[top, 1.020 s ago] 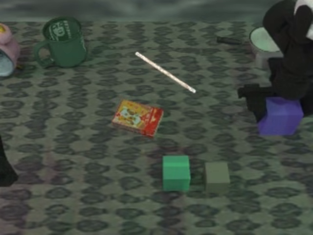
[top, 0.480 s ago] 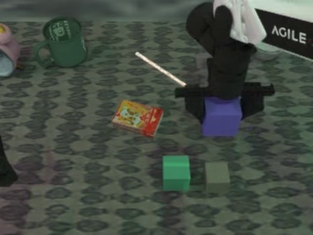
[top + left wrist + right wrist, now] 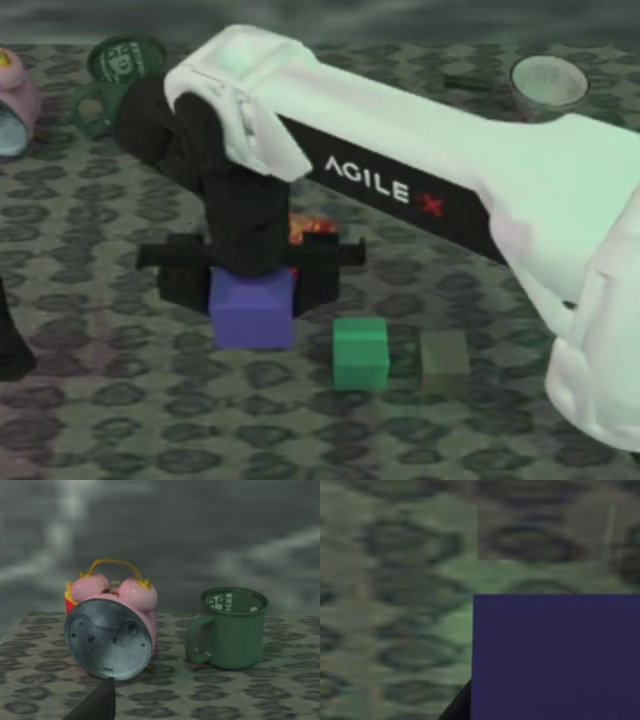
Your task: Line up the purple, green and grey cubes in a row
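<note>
My right gripper (image 3: 252, 288) is shut on the purple cube (image 3: 252, 312), its black fingers clamped on the cube's left and right faces. The cube is held just left of the green cube (image 3: 360, 352), with a small gap between them. The smaller grey cube (image 3: 444, 358) stands to the right of the green one, both on the patterned cloth near the front. In the right wrist view the purple cube (image 3: 555, 655) fills the lower corner beside one dark finger (image 3: 462, 705). My left gripper (image 3: 10, 350) is parked at the table's left edge, open.
The white right arm (image 3: 480, 190) stretches across the table's middle and hides most of the red-and-yellow box (image 3: 315, 228). A green mug (image 3: 232, 627) and a pink alarm clock (image 3: 110, 635) stand at the back left. A round cup (image 3: 545, 80) is at the back right.
My right arm has swept from the table's right side to the left, carrying the purple cube over to the left of the green cube. The green and grey cubes have not moved.
</note>
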